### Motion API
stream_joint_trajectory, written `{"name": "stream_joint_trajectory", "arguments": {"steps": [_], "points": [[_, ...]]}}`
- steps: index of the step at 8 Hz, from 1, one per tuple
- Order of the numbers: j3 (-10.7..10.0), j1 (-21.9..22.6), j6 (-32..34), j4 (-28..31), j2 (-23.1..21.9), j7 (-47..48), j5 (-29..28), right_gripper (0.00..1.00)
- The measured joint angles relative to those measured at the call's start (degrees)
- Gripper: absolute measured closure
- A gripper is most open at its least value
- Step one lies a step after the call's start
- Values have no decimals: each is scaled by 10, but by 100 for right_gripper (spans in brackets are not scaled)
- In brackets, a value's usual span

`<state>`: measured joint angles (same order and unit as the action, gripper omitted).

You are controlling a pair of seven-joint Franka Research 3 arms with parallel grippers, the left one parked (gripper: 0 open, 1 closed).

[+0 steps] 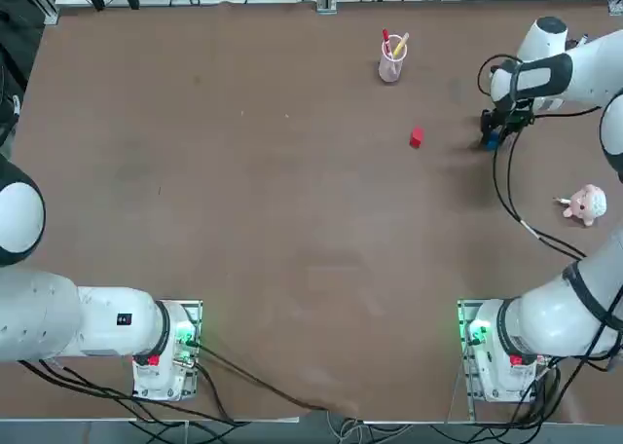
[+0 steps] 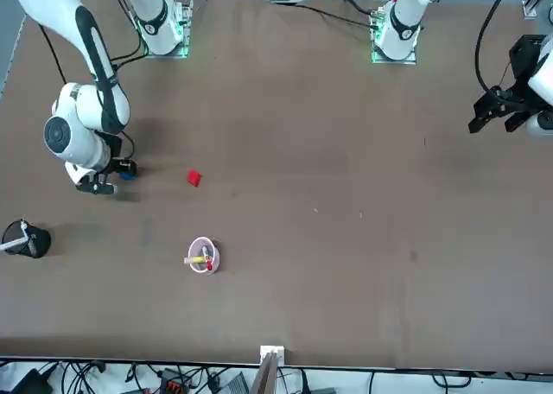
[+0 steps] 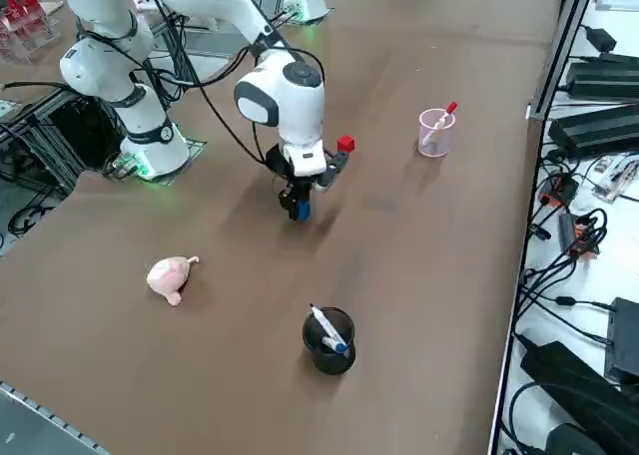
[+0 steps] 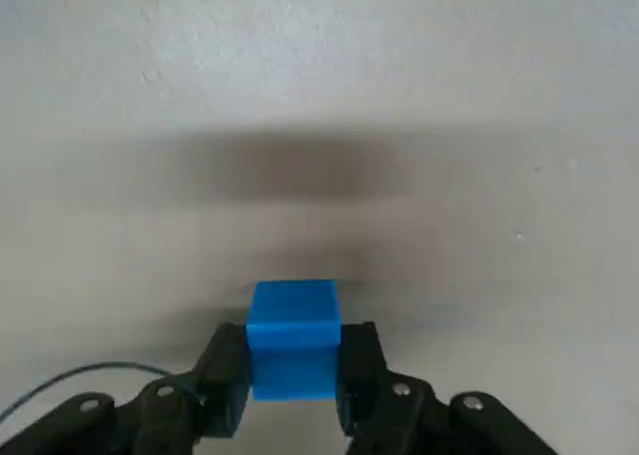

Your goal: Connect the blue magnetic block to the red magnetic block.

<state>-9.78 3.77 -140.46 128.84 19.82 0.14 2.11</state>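
Right end effector [image 4: 292,375] clamps blue magnetic block [image 4: 292,337] squarely – a cube, no long axis.

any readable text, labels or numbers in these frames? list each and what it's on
None can be read.
Small dark label on the parked left arm's base link: too small to read.
Blue magnetic block, held in the shut right pincer: plain faces, no print.
Red magnetic block: plain.
Clear cup, black cup, pink toy: no visible lettering.
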Motion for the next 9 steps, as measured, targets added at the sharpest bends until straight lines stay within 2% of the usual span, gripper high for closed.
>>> {"name": "stream_joint_trajectory", "arguments": {"steps": [7, 9], "points": [[12, 17, 0, -10, 3, 0, 0, 51], [13, 18, 0, -13, 9, 0, 0, 20]]}}
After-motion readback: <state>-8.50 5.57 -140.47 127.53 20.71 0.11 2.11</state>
